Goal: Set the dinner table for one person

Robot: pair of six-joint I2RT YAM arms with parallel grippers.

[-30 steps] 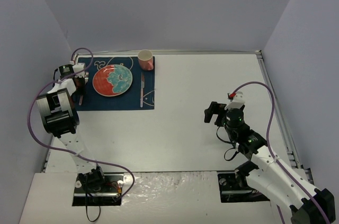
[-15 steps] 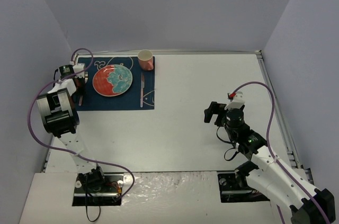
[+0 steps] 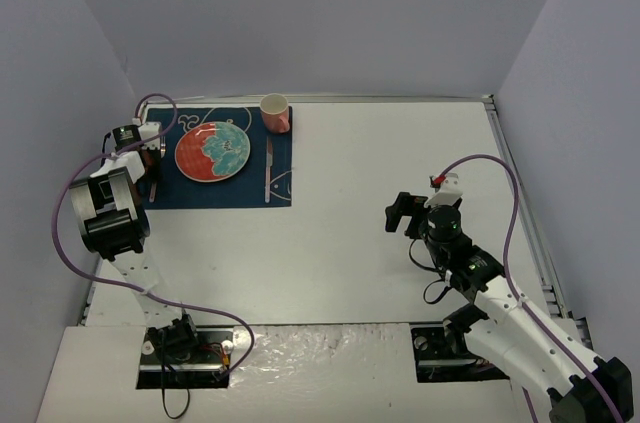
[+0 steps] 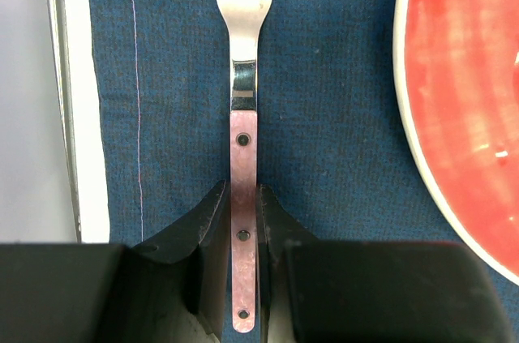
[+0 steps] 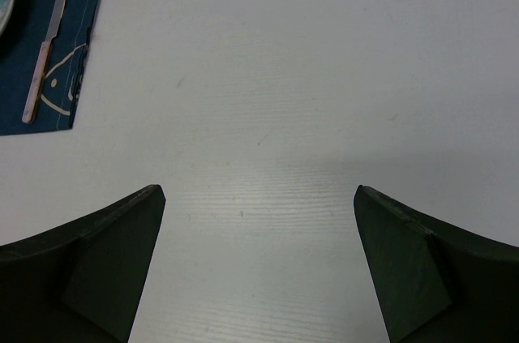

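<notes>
On the white dinner table (image 3: 380,163), a dark blue placemat (image 3: 222,189) at the far left holds a red and teal plate (image 3: 212,151), a knife (image 3: 268,169) to its right and a pink cup (image 3: 275,112) at its far right corner. A fork (image 4: 243,75) with a pink handle lies flat on the placemat (image 4: 324,75) left of the plate (image 4: 470,100). My left gripper (image 4: 242,197) is shut on the fork's handle, low over the mat. My right gripper (image 5: 259,221) is open and empty above bare table (image 5: 284,75), far to the right of the setting.
The table's thin metal edge (image 4: 61,92) runs close along the placemat's left side, next to the left wall. The knife (image 5: 45,47) and the placemat's corner (image 5: 57,108) show at the right wrist view's upper left.
</notes>
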